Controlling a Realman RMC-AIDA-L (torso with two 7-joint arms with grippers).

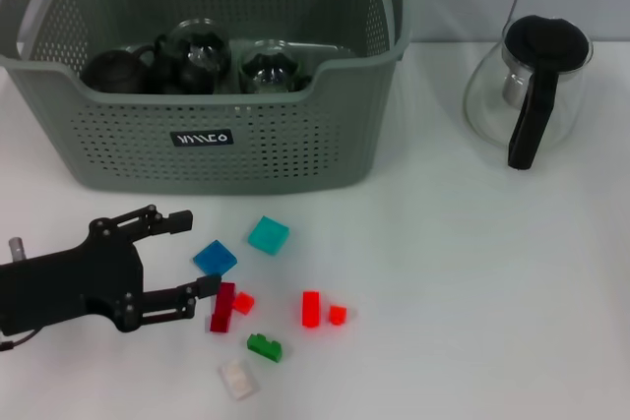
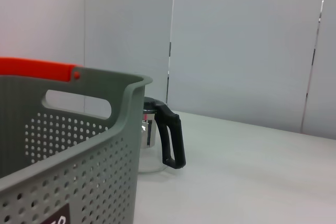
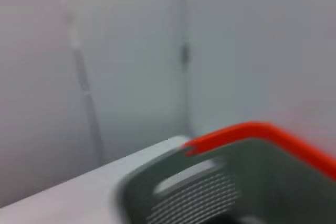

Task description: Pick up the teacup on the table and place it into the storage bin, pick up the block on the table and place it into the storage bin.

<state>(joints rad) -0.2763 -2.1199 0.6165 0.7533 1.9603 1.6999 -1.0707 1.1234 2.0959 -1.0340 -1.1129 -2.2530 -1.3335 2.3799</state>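
Observation:
The grey-green storage bin (image 1: 212, 95) stands at the back left; its wall also fills the lower left of the left wrist view (image 2: 79, 161), and its orange-red handle end shows in the right wrist view (image 3: 247, 132). Two glass teacups (image 1: 202, 51) lie inside it beside a dark teapot (image 1: 118, 71). My left gripper (image 1: 201, 251) is open, low over the table in front of the bin. A blue block (image 1: 215, 259) lies just off its fingertips, and a dark red block (image 1: 223, 307) lies by the lower finger. My right gripper is out of view.
More blocks are scattered in front of the bin: teal (image 1: 268, 235), red (image 1: 311, 309), green (image 1: 264, 347), white (image 1: 236, 379). A glass pot with a black lid and handle (image 1: 532, 86) stands at the back right, also seen past the bin corner (image 2: 157, 142).

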